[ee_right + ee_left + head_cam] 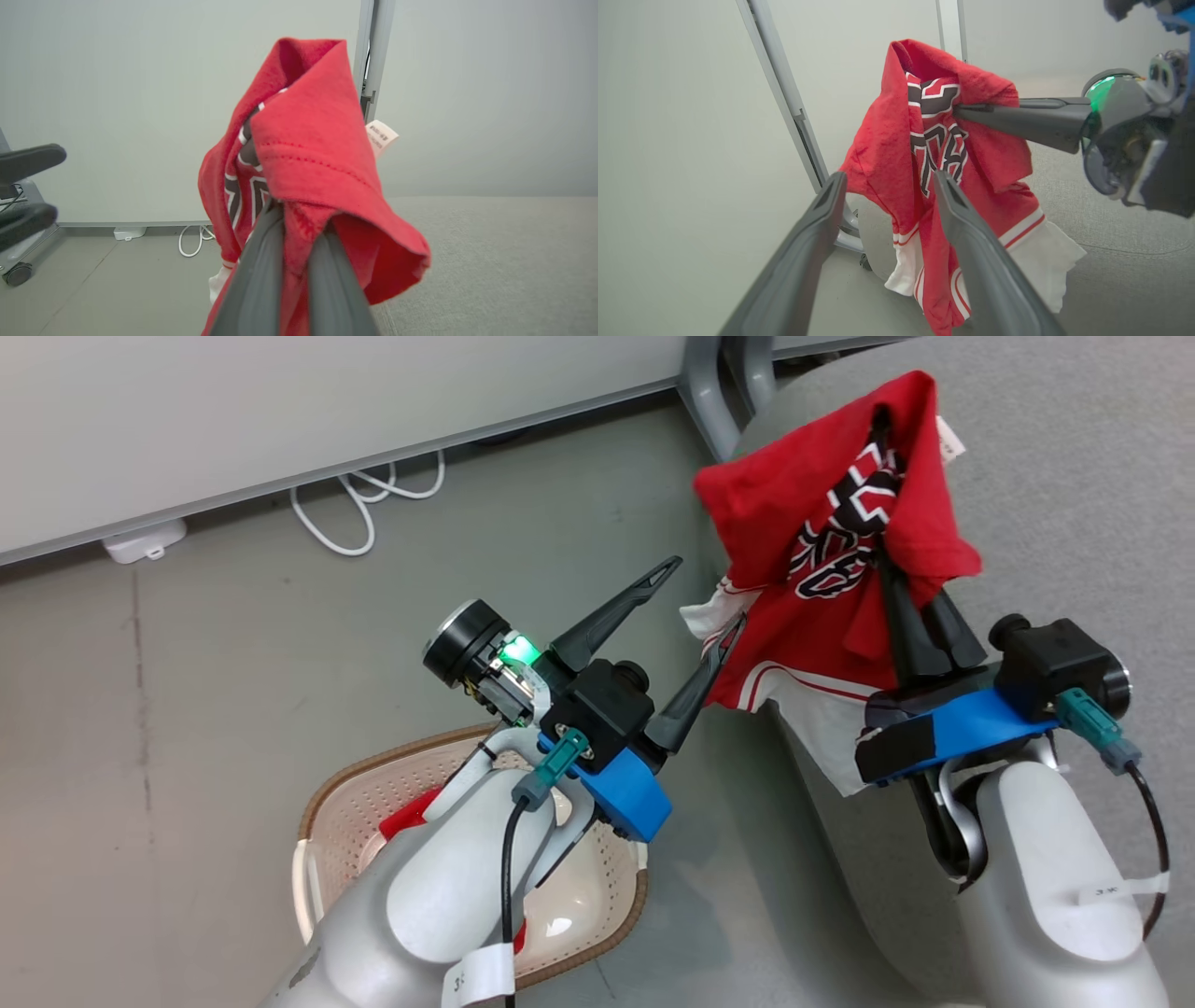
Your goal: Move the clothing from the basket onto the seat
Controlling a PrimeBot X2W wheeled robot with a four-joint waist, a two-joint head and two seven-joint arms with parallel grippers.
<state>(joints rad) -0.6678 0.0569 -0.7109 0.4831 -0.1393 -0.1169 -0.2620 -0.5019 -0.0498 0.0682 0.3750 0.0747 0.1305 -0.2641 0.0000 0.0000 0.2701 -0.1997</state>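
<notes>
The right claw (885, 565) is clenched on a red garment (822, 523), which hangs bunched at the edge of the grey seat (1074, 504), at two o'clock in the head view. The left claw (709, 593) stands released, its tips just beside the cloth. Below it, at seven o'clock, the basket (322, 793) sits on the floor (233, 663). The head view catches a second red piece (406, 817) inside the basket, under the left forearm. The right wrist view shows a white tag (382, 137) at the garment's three o'clock.

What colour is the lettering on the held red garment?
On the garment, the lettering is black outlined in white, best in left wrist view.
</notes>
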